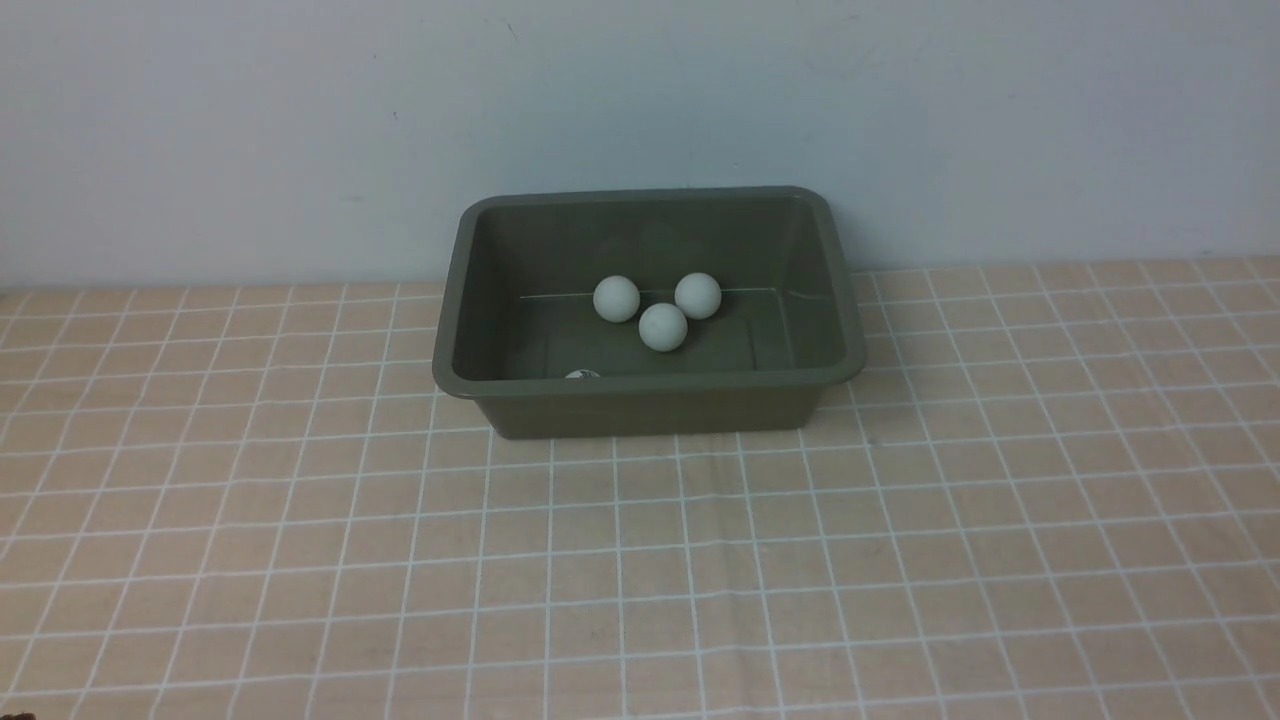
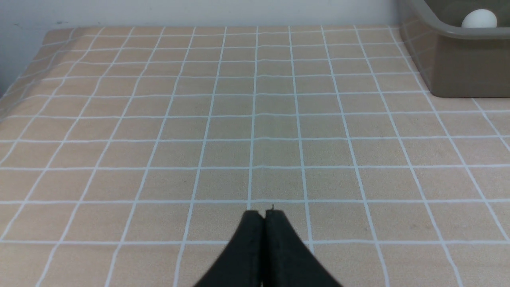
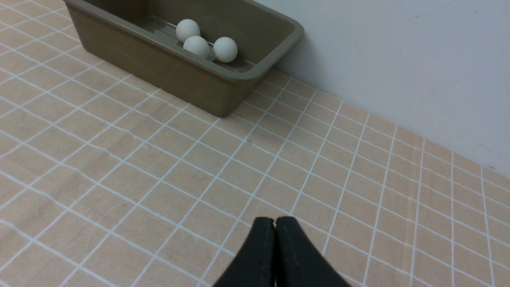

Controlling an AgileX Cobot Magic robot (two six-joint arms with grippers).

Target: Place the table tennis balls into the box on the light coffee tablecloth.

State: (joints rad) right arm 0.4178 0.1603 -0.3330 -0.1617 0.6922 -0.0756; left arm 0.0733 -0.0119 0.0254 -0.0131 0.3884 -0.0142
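Both end effectors, left (image 2: 263, 215) and right (image 3: 275, 221), closed, empty; balls (image 1: 663, 326) inside box (image 1: 650, 400).

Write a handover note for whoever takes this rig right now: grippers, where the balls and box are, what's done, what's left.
Left gripper: shut, empty, low over the light coffee tablecloth, away from the box.
Right gripper: shut, empty, also over bare cloth.
Box: upright on the cloth near the wall.
Table tennis balls: three clustered on the box floor; a fourth just shows above the near wall.
Done: at least four balls are in the box; none is visible on the cloth.
Left: check for any ball hidden behind the near wall or out of view; otherwise the job looks finished.
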